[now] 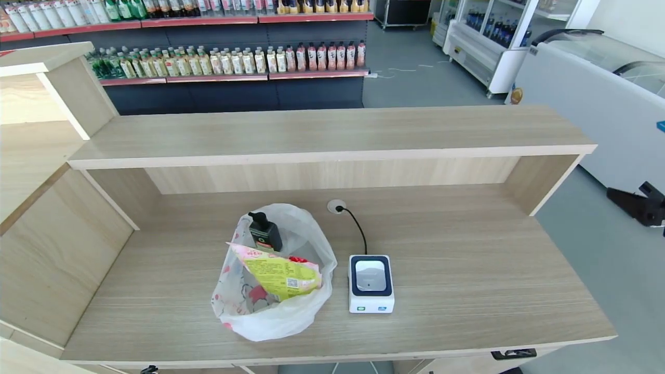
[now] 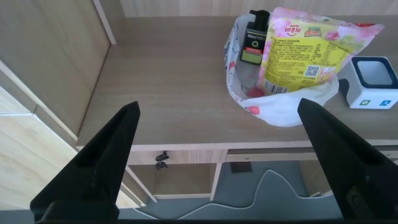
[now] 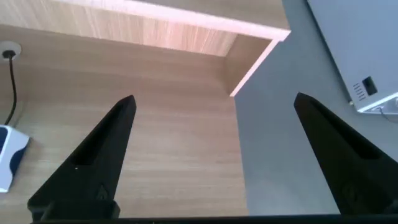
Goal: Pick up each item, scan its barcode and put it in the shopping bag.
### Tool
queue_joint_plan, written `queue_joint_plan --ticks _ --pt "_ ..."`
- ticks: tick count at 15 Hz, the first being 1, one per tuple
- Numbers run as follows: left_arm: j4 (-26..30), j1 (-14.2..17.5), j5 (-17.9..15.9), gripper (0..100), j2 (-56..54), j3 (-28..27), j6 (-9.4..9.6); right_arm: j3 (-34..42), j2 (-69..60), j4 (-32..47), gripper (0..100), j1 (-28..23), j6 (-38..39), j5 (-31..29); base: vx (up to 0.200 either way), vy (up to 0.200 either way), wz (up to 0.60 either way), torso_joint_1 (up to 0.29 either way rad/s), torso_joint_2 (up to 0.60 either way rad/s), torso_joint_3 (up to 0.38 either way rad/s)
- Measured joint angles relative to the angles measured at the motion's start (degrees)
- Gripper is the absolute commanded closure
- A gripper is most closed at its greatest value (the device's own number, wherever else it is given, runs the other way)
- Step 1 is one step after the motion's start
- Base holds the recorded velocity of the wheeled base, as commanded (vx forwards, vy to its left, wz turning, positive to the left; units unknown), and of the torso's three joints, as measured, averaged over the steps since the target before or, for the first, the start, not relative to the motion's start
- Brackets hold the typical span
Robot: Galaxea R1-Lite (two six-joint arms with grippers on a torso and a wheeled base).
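A white plastic shopping bag (image 1: 275,319) stands open on the wooden counter (image 1: 467,280), left of the scanner. A yellow-green snack packet (image 1: 280,272) leans out of the bag and a black pump bottle (image 1: 265,231) stands upright behind it. The white barcode scanner (image 1: 370,283) sits face up beside the bag. My left gripper (image 2: 217,168) is open and empty, off the counter's near edge, facing the bag (image 2: 280,109) and packet (image 2: 298,53). My right gripper (image 3: 214,162) is open and empty over the floor right of the counter, also seen at the head view's right edge (image 1: 636,202).
A black cable (image 1: 358,226) runs from the scanner to a grommet hole (image 1: 336,206) at the back. A raised ledge (image 1: 332,135) and side panels wall the counter. Right of the counter is grey floor and a chest freezer (image 1: 597,93). Drink shelves stand behind.
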Motion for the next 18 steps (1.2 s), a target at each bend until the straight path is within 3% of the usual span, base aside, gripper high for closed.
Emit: queue_joint_plan --ticks 4,6,8,11,14,18 --pt "0.0 0.0 0.0 0 0.0 0.0 0.0 23.8 -11.8 0.0 0 2.1 5.0 -2.0 0.0 0.0 0.0 0.0 0.0 0.0" --pt "0.0 0.0 0.0 0 0.0 0.0 0.0 31.1 -20.9 6.4 0 3.0 6.3 -3.7 0.0 0.0 0.0 0.0 0.0 0.0" --pt "0.0 0.0 0.0 0 0.0 0.0 0.0 33.7 -31.9 16.0 0 3.8 7.3 -6.2 0.0 0.0 0.0 0.0 0.0 0.0" --pt "0.0 0.0 0.0 0 0.0 0.0 0.0 34.9 -48.5 22.9 0 6.8 8.8 -8.2 0.0 0.0 0.0 0.0 0.0 0.0" --pt "0.0 0.0 0.0 0 0.0 0.0 0.0 35.1 -59.7 24.5 0 9.0 10.3 -9.0 0.0 0.0 0.0 0.0 0.0 0.0" --pt "0.0 0.0 0.0 0 0.0 0.0 0.02 35.3 -63.8 25.0 0 9.5 10.4 -9.0 0.0 0.0 0.0 0.0 0.0 0.0"
